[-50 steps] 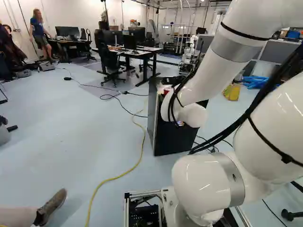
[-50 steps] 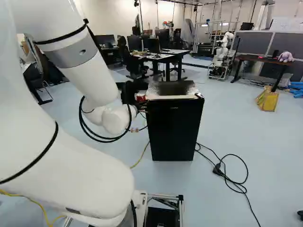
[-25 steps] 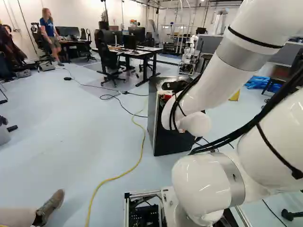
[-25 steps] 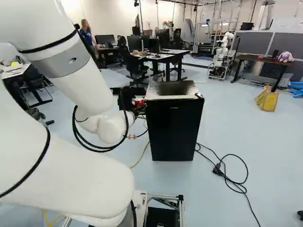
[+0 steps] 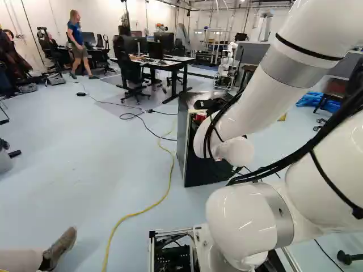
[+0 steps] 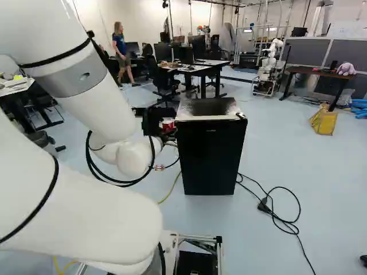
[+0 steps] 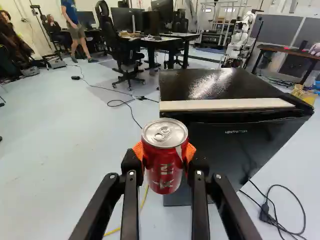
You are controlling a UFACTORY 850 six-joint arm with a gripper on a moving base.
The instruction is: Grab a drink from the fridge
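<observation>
In the right base view my gripper (image 6: pixel 153 120) is partly hidden by the white wrist, left of the black fridge (image 6: pixel 209 152). A red can (image 6: pixel 168 125) shows at its tip. The wrist view has the gripper (image 7: pixel 165 155) shut on the red can (image 7: pixel 164 167), orange pads pressing it from two sides. The can is upright, its silver top with the pull tab uncovered. It hangs in front of the near corner of the fridge (image 7: pixel 240 150), whose door looks closed. The wrist covers part of the fridge in the left base view.
A yellow cable (image 5: pixel 164 195) and black cords (image 6: pixel 275 220) lie on the floor around the fridge. A person's shoe (image 5: pixel 62 246) rests left of the base. Behind stand desks, an office chair (image 5: pixel 131 76) and another robot (image 6: pixel 269 66).
The arm has drawn slightly lower and to the left in the right base view, carrying the can away from the fridge's top edge. The base and fridge have stayed put.
</observation>
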